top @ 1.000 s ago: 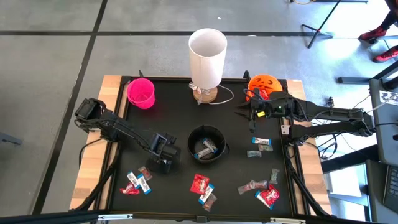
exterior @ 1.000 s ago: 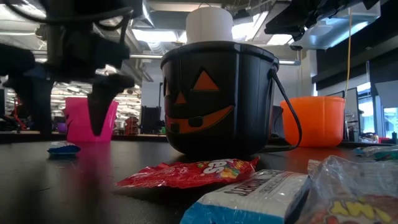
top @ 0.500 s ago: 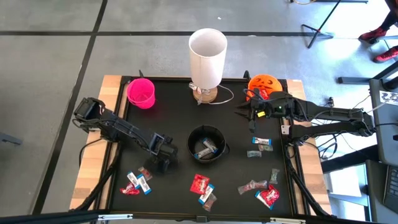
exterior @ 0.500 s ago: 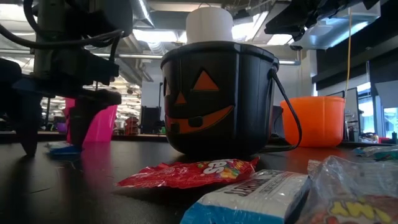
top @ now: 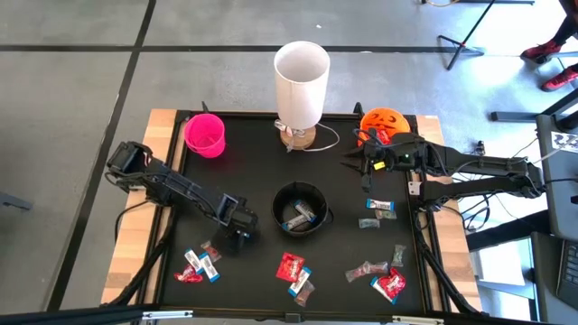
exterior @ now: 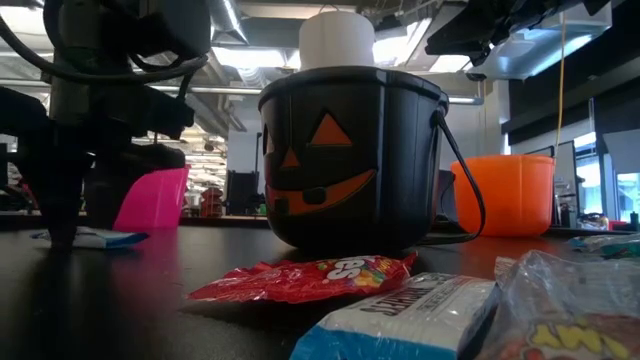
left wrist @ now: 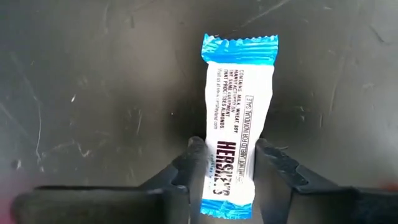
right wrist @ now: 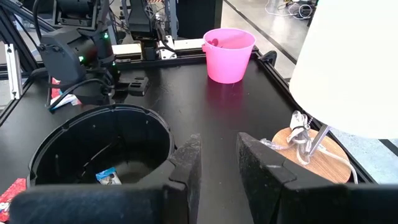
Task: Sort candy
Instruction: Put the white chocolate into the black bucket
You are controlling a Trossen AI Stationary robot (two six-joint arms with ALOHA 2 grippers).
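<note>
A blue-and-white mini bar point(left wrist: 236, 118) lies flat on the black table top, left of the black pumpkin bucket point(top: 316, 200). My left gripper point(left wrist: 230, 155) points straight down over it, shut on it; in the low view the gripper point(exterior: 80, 225) stands at the far left with the bar point(exterior: 95, 238) at its tips. In the high view the gripper point(top: 237, 236) covers the bar. My right gripper point(right wrist: 217, 155) hangs open and empty above the table near the orange pumpkin bucket point(top: 384, 122). More candy point(top: 199, 264) lies along the near edge. My left gripper pinches the mini bar by its two long edges point(left wrist: 211, 155), close to one blue end, between its two fingers. The fingers come from above, pointing down, and lie on either side of the bar. The bar lies flat on the table.
A pink cup point(top: 205, 135) stands at the far left, a white lamp point(top: 301, 81) on a wooden foot at the far middle. Candy lies in the black bucket point(right wrist: 107, 176), near the middle front point(top: 294, 271) and at the right point(top: 379, 275).
My left gripper has sunk to the table over the mini bar, rolled a little about its own axis, and shut on the bar's long edges. The bar has stayed on the table.
</note>
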